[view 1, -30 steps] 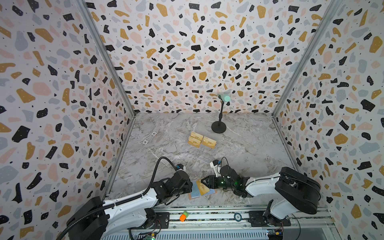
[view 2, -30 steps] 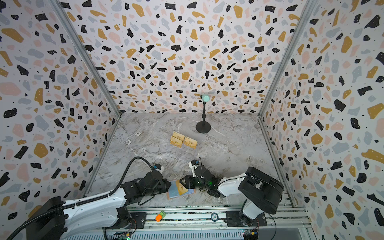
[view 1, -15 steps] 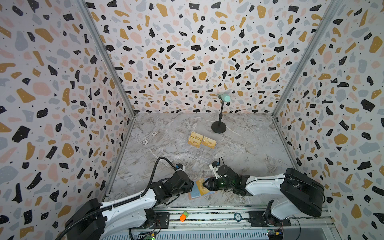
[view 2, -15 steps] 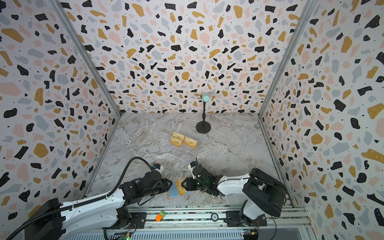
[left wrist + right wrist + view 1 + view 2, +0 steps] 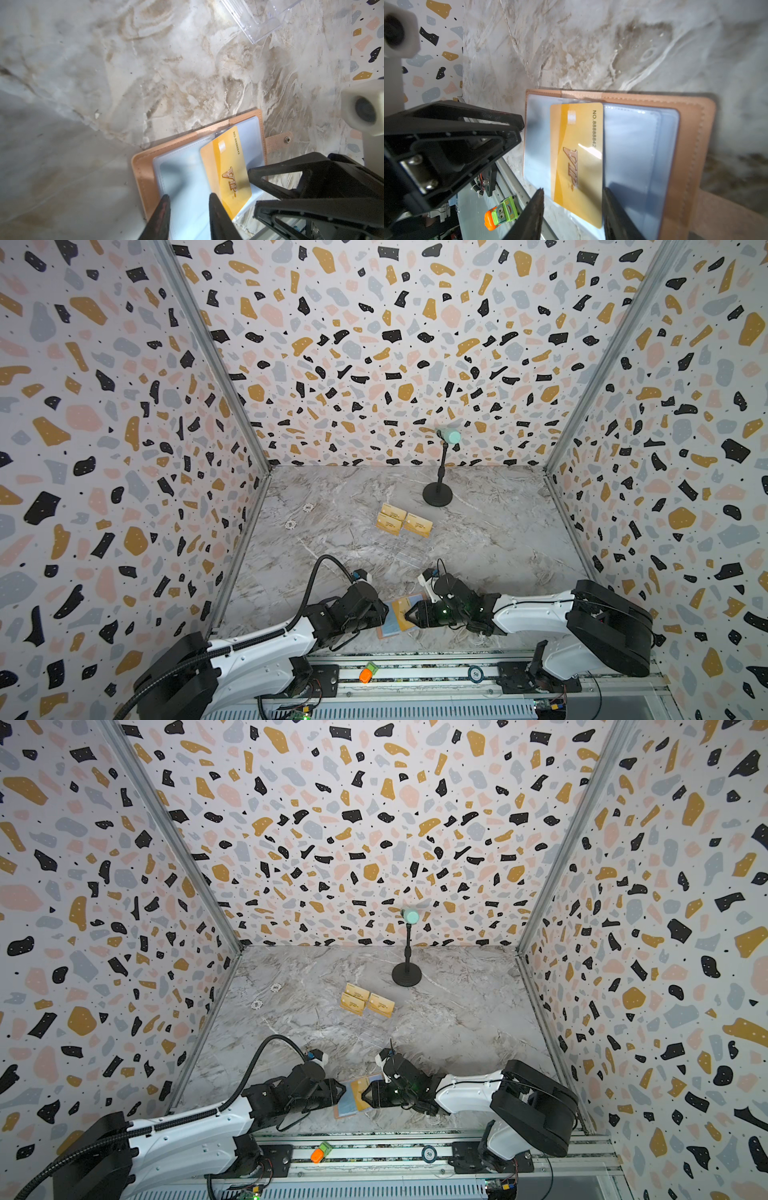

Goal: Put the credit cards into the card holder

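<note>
Open on the table (image 5: 104,83), the salmon-pink leather card holder (image 5: 143,166) has 1 gold plastic VIP card (image 5: 577,155) partly inside a clear sleeve (image 5: 629,155). Right gripper (image 5: 574,190) straddles the card, grip unclear; left gripper (image 5: 189,195) gapes empty. Best push straight, sleeve pinned.

A gold card (image 5: 577,162) reads "VIP" and "NO.88888842"; a round token (image 5: 476,674) on the front rail (image 5: 415,675) shows "50".

The card holder (image 5: 691,145) is showing salmon-tan leather around pale blue-grey sleeves. The credit card (image 5: 577,162) is gleaming gold with raised "VIP" lettering. The bench (image 5: 498,539) is displaying grey-and-beige marbling. The walls (image 5: 374,344) are showing white terrazzo flecked black, mustard, pink and grey. The left gripper (image 5: 188,196) and right gripper (image 5: 573,190) are looking black.
</note>
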`<state>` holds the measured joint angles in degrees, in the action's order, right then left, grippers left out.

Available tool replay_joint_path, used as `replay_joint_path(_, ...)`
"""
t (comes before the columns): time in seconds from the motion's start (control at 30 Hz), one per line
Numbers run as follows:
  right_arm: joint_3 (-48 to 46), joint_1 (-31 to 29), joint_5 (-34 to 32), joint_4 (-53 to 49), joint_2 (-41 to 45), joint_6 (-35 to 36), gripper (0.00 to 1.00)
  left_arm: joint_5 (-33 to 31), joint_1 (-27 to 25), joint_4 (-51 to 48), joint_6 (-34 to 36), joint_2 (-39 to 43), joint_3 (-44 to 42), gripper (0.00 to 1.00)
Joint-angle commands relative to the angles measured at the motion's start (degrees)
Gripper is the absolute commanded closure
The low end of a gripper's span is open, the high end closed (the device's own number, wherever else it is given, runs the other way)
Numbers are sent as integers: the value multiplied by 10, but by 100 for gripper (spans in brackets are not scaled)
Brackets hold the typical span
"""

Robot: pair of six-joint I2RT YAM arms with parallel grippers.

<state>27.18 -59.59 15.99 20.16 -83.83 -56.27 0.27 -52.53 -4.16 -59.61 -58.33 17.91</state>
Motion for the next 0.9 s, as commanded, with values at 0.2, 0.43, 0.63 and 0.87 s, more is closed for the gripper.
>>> replay_joint_path(0.2,5,-3,16,21,-17,-12,53,7,-2,21,-1,-3,-12,56)
replay_joint_path(0.43,11,-3,25,48,-30,-14,53,24,-1,56,-7,-20,-22,53)
replay_joint_path(0.63,25,-3,41,73,-51,-5,53,33,-2,72,2,-41,-21,52)
replay_joint_path(0.87,37,4,28,63,-50,13,53,25,-2,64,15,-38,-17,52)
